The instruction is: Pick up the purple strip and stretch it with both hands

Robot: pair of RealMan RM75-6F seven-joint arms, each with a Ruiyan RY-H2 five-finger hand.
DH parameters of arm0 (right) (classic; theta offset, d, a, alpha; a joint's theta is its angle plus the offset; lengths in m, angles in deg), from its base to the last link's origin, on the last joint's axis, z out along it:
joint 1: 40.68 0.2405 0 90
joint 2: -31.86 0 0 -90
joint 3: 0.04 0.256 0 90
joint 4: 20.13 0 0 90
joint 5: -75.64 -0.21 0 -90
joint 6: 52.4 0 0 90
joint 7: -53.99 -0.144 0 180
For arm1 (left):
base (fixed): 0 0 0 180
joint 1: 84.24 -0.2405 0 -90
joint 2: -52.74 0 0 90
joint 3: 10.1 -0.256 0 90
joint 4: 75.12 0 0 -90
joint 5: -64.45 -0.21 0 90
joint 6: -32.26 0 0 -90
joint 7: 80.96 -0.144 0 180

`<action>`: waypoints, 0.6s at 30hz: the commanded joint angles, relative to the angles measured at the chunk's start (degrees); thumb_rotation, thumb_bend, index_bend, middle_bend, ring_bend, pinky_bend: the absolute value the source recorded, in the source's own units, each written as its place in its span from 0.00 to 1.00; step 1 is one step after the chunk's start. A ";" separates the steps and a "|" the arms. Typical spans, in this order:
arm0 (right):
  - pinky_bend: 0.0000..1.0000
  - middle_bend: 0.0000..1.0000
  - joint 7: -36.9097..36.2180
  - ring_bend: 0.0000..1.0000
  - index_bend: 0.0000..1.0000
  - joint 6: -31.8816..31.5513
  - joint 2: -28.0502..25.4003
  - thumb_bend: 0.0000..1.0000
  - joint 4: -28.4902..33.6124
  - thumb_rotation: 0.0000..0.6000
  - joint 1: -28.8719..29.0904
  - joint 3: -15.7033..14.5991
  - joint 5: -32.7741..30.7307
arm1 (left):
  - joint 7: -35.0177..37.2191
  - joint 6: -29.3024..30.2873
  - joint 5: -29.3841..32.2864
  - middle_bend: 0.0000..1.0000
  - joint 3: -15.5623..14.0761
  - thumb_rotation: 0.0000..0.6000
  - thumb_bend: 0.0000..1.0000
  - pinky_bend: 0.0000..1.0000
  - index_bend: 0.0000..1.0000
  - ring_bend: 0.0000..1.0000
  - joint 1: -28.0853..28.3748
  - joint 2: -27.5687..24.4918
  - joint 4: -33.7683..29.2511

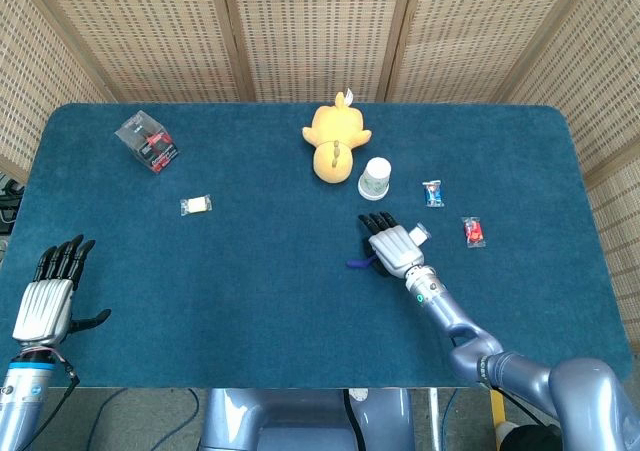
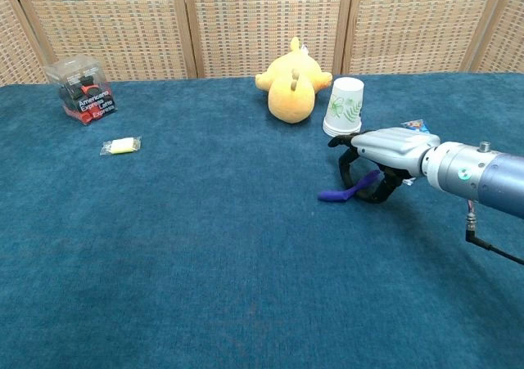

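Note:
The purple strip (image 1: 358, 263) (image 2: 340, 193) lies right of the table's middle. One end rests on the blue cloth and the other rises into my right hand (image 1: 393, 243) (image 2: 385, 152). That hand arches palm-down over the strip, and its dark fingers (image 2: 350, 163) curl around the raised end and grip it. My left hand (image 1: 48, 296) hovers at the table's near left corner, far from the strip. Its fingers are straight and apart and it holds nothing. The chest view does not show the left hand.
A yellow plush toy (image 1: 335, 141) (image 2: 293, 83) and a paper cup (image 1: 376, 179) (image 2: 344, 107) sit just behind my right hand. Two wrapped candies (image 1: 432, 193) (image 1: 474, 231) lie to its right. A clear box (image 1: 147, 141) (image 2: 80, 91) and a small packet (image 1: 196, 205) (image 2: 121, 146) are at the far left.

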 commanded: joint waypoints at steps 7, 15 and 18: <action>0.00 0.13 -2.02 0.00 0.63 0.07 -1.75 0.59 4.92 1.00 -0.44 2.03 -2.61 | -0.03 -0.38 0.07 0.00 -0.02 1.00 0.00 0.00 0.00 0.00 0.15 0.08 0.14; 0.00 0.15 -1.17 0.00 0.63 0.18 -3.46 0.60 10.54 1.00 -0.74 4.19 -6.58 | -0.40 -0.85 -0.81 0.00 -0.15 1.00 0.00 0.00 0.00 0.00 0.72 0.05 0.28; 0.00 0.15 -0.38 0.00 0.63 0.68 -4.56 0.60 14.41 1.00 -0.75 5.86 -10.22 | -1.39 -2.00 -1.80 0.00 -0.06 1.00 0.00 0.00 0.00 0.00 1.96 -0.10 0.51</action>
